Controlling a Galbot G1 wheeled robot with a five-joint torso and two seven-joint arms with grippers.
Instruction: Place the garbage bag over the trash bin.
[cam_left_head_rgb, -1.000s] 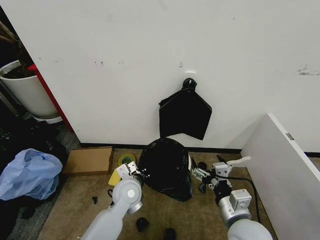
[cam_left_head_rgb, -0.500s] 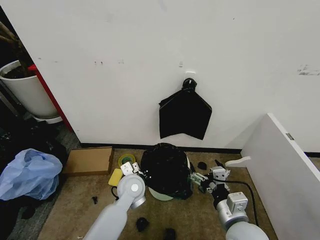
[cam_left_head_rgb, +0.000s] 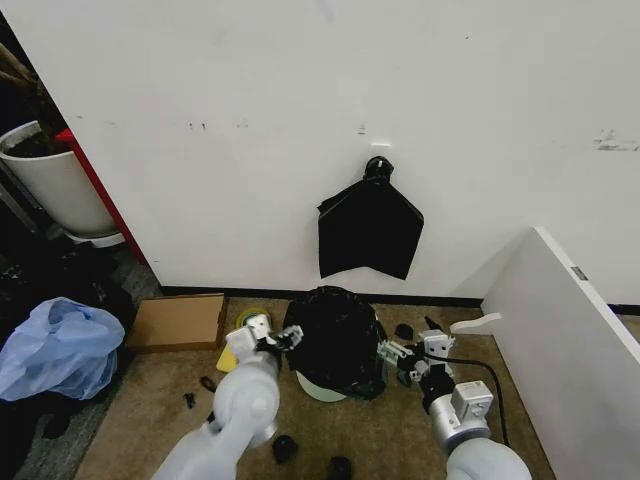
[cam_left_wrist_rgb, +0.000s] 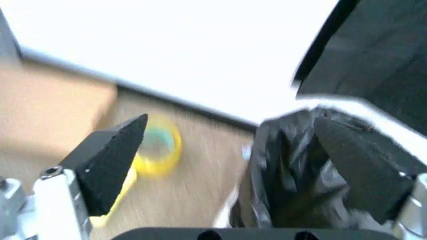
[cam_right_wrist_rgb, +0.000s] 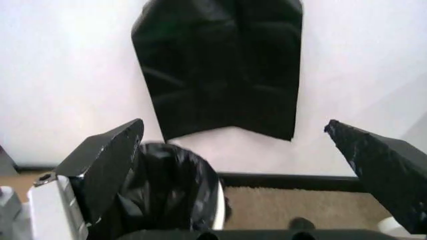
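Black garbage bag over trash bin, between 2 spread end effectors.

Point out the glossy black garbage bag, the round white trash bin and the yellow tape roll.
glossy black garbage bag (cam_left_head_rgb: 332, 335), head view, wrinkled top.
round white trash bin (cam_left_head_rgb: 322, 388), head view, exposed base.
yellow tape roll (cam_left_wrist_rgb: 162, 150), left wrist view, ring edge.

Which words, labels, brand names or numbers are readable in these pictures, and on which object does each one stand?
None can be read.
The garbage bag, the trash bin, the cardboard box and the yellow tape roll show no readable print.
The wall bears only scuff marks.
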